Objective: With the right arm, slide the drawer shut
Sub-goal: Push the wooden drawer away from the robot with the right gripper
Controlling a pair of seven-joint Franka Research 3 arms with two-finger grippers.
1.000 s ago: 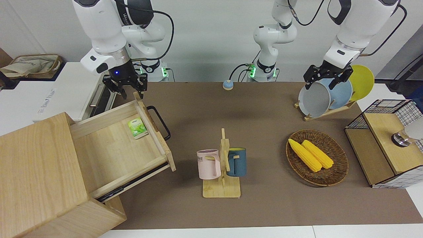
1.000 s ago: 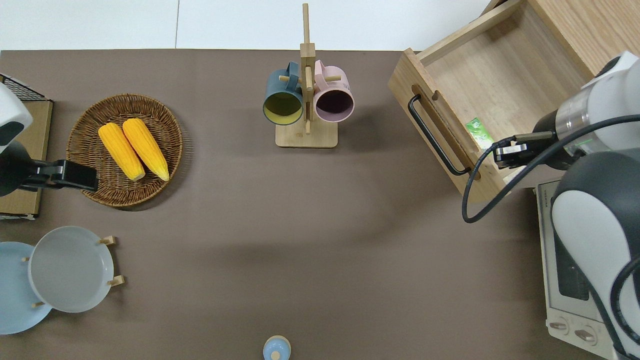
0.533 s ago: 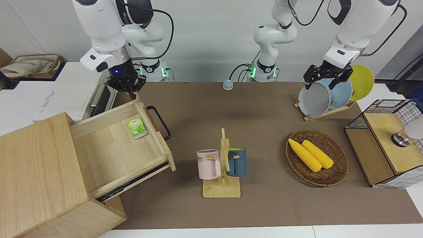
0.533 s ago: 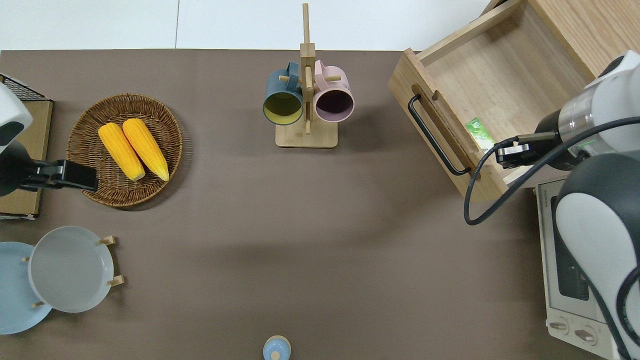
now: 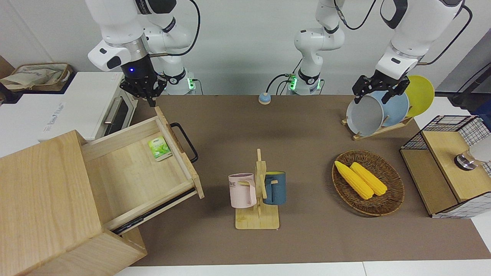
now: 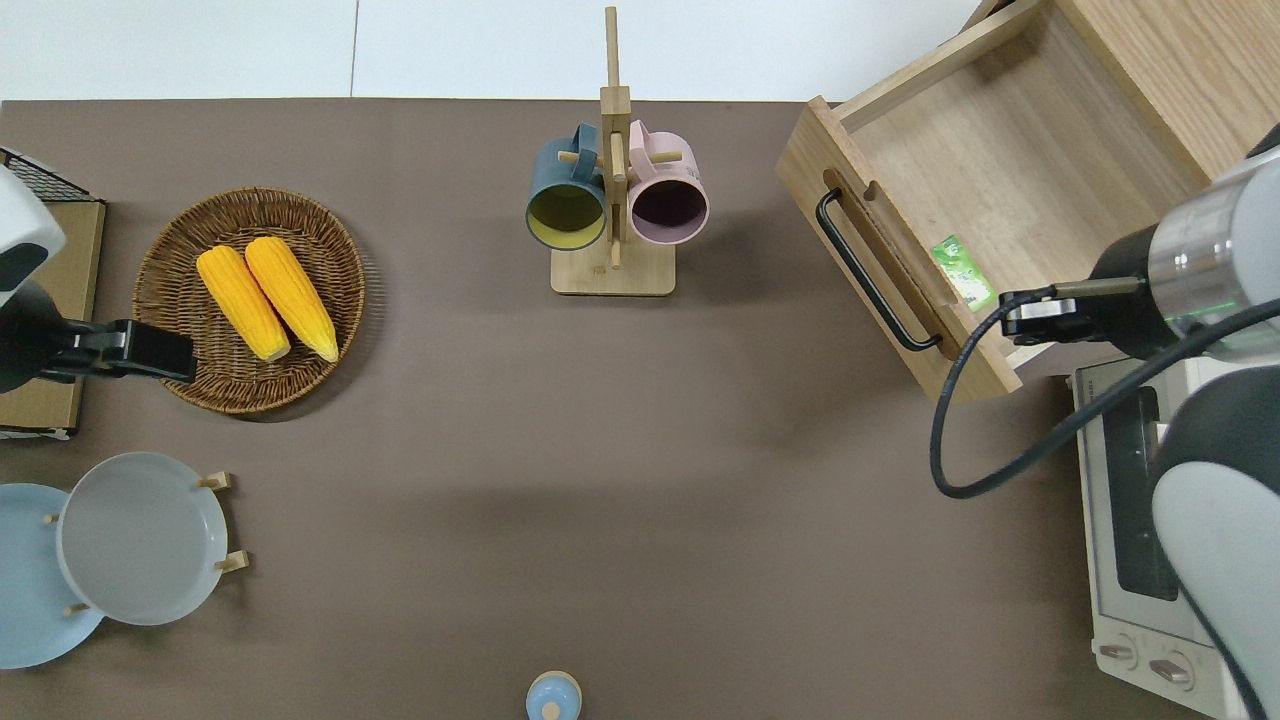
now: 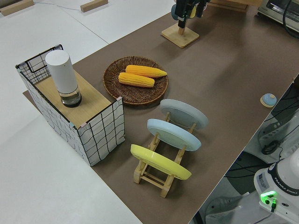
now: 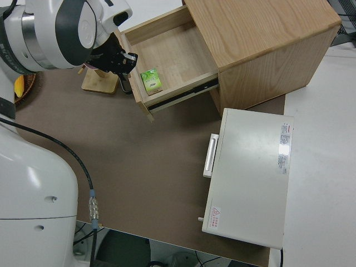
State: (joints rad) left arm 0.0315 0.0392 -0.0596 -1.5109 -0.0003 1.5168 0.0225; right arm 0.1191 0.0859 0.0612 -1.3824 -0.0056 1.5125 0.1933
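The right gripper hangs over the corner of the drawer that is nearest to the robots, its fingers pressed together and holding nothing. The drawer stands wide open at the right arm's end of the counter, with a green packet inside. I think a push on this corner only, not on the black handle, may twist the drawer and jam it. The left arm is parked.

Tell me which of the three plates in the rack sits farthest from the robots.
The grey plate. It stands at the end of the rack that faces away from the robots, with the blue plate and then the yellow plate nearer to them.
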